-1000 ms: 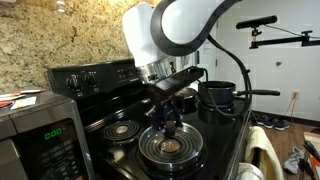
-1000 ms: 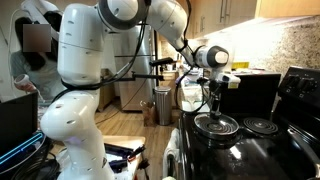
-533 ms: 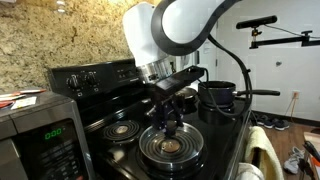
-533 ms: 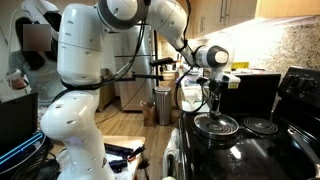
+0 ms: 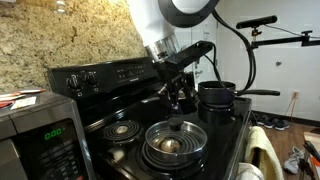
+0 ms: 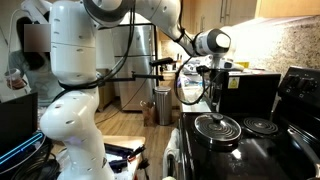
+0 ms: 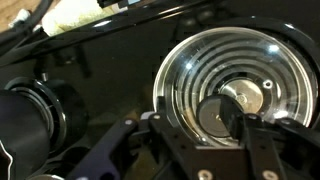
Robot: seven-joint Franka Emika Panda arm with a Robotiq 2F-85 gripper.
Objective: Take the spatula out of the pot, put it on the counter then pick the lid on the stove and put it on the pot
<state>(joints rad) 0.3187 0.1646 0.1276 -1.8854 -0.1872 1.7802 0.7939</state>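
Moved: gripper (image 5: 180,101) has risen off the lid (image 5: 175,141) since the earlier frame; the lid has not come up with it and lies where it was.
Pot as landmark: dark saucepan (image 5: 218,98) stands on a rear corner of the stove (image 5: 100,76), its long handle pointing away from the arm.
Lid position: flat on the coil burner next to the pot, on the camera-near side in an exterior view, not touching the pot; also seen from the side in an exterior view (image 6: 217,128).
Gripper position: hanging above the lid, at about the pot's rim height and just beside the pot (image 6: 214,92).
Jaw state: part spread and empty; the wrist view (image 7: 205,140) shows two fingers apart with the lid's knob (image 7: 222,112) visible just below the gap.
Spatula: not made out in or near the pot; cannot tell where it lies.
Lid handling: likely glass in a metal rim (image 7: 250,60), so stiff, fairly weighty, smooth and breakable if dropped against the pot.
Where to hold: the small dark centre knob (image 5: 176,124), jaws closing squarely on either side so the lid hangs level.
Risk: an off-centre pinch would probably let the knob slip out and the lid tilt.
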